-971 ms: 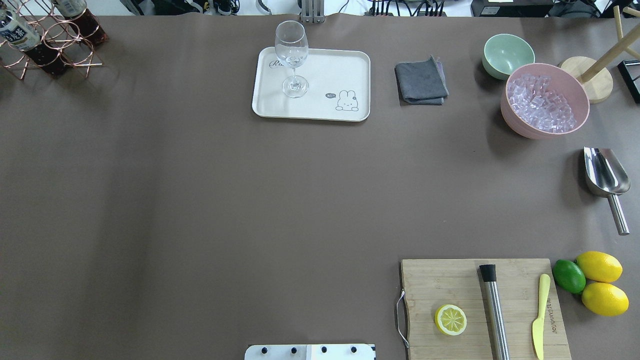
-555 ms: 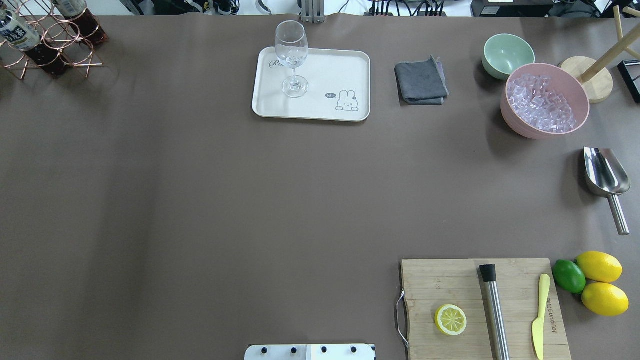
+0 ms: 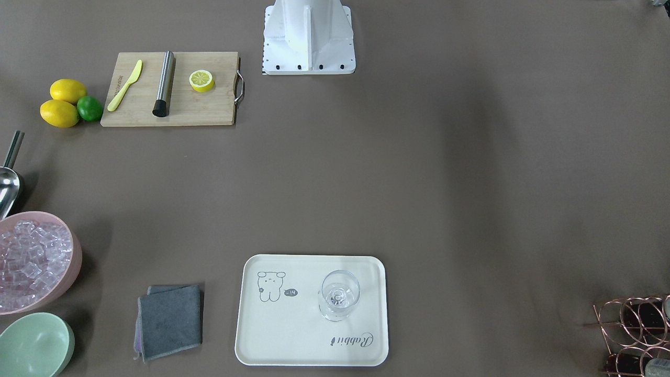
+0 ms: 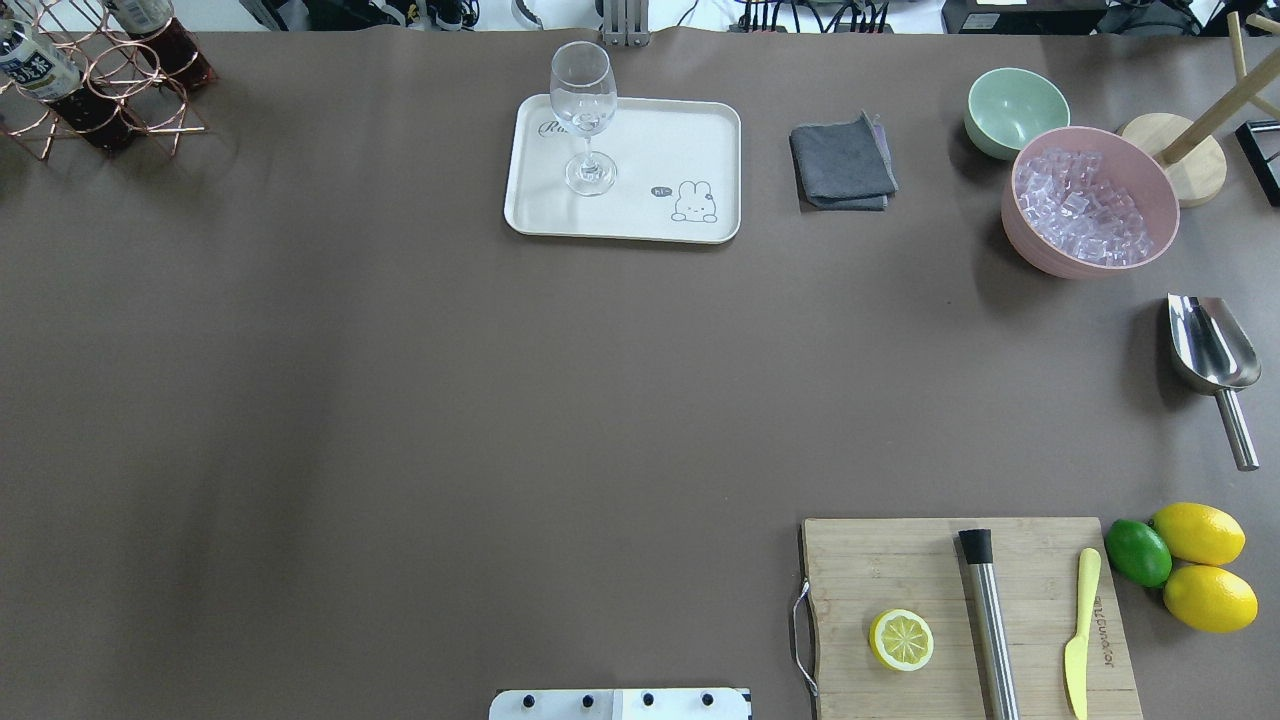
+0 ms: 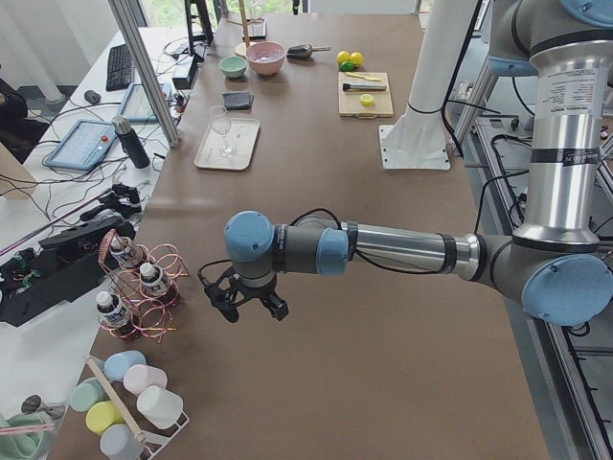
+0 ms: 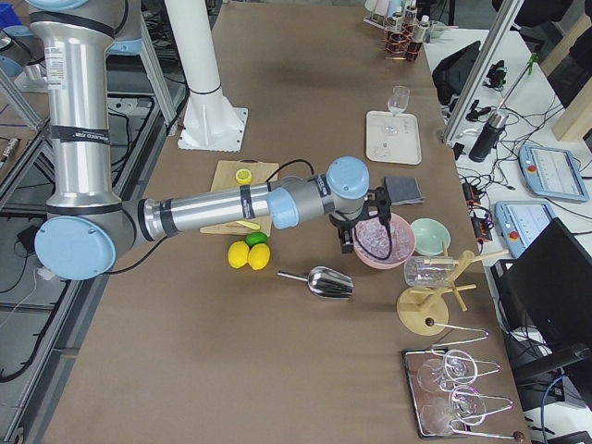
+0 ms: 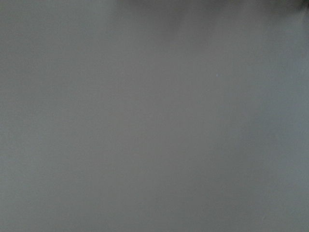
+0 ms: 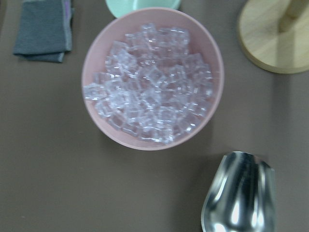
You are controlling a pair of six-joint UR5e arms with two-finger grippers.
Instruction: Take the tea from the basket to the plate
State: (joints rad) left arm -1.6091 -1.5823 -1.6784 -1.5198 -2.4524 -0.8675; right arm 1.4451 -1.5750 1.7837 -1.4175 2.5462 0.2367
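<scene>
The copper wire basket [image 4: 100, 90] stands at the table's far left corner and holds tea bottles [image 4: 40, 72]; three bottles [image 5: 148, 280] show in the exterior left view. The cream plate [image 4: 660, 140] lies at the far middle with a wine glass [image 4: 583, 110] on it. My left gripper [image 5: 251, 311] hangs over bare table beside the basket [image 5: 144, 302]. It shows only in that side view, and it is open. My right gripper [image 6: 365, 236] hovers over the pink bowl [image 6: 384, 254], open.
A pink bowl [image 4: 1010, 215] of ice, a mint bowl [image 4: 1015, 105], a grey cloth [image 4: 842, 165] and a wooden stand [image 4: 1185, 150] sit at the far right. A metal scoop [image 4: 1210, 350], a cutting board [image 4: 870, 570] with tools, and lemons [image 4: 1200, 535] lie on the right.
</scene>
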